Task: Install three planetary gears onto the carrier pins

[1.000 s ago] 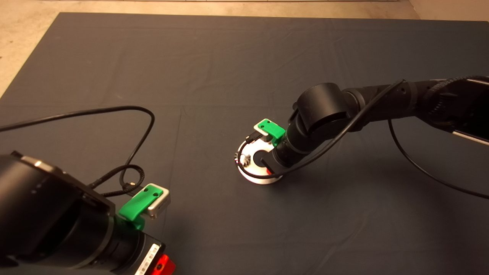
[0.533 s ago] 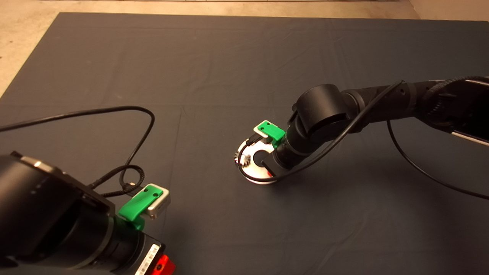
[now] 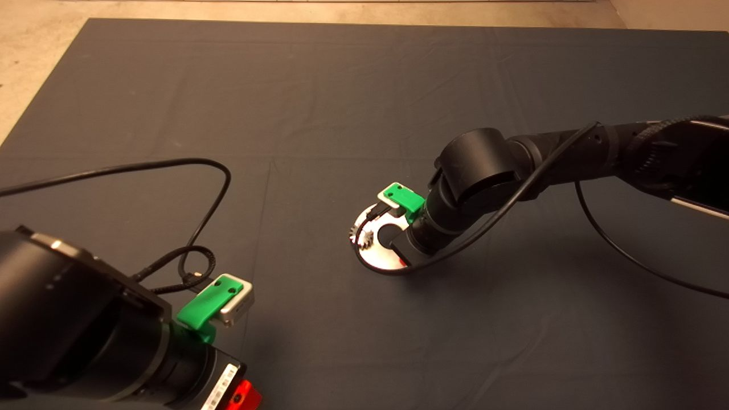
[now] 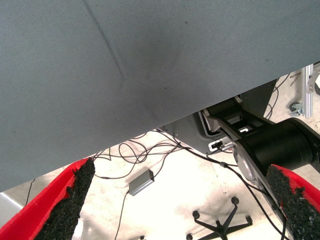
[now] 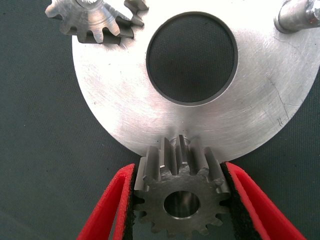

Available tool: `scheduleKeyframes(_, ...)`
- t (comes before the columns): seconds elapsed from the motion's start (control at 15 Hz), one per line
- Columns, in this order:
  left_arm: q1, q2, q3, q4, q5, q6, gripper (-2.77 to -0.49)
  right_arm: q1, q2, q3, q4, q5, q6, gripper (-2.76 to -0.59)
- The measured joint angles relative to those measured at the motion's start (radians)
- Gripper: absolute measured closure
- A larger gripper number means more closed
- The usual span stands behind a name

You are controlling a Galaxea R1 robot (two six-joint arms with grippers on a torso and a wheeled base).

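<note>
Your right gripper (image 5: 182, 200) pinches a gear (image 5: 181, 187) between its fingers (image 5: 107, 210), at the near rim of the disc (image 5: 125, 100). One gear (image 5: 92, 20) sits mounted beyond the fingertips; one bare pin (image 5: 300, 17) shows. Next, likely line the bore up over a pin and lower. Your left gripper (image 4: 175, 205) waits, fingers spread.

Dark mat (image 3: 319, 102) on a table, pale floor (image 3: 34, 51) beyond.
Past its edge: loose cables (image 4: 150, 150), a small grey box (image 4: 141, 181), a chair base (image 4: 220, 225).
</note>
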Motion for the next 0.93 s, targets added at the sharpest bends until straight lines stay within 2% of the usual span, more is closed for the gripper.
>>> scheduleKeyframes(0.93, 0.000, 0.000, 0.013, -0.005, 0.000, -0.004, -2.48, -0.001, 0.000, 0.000, 0.000, 0.000, -0.001, -1.05)
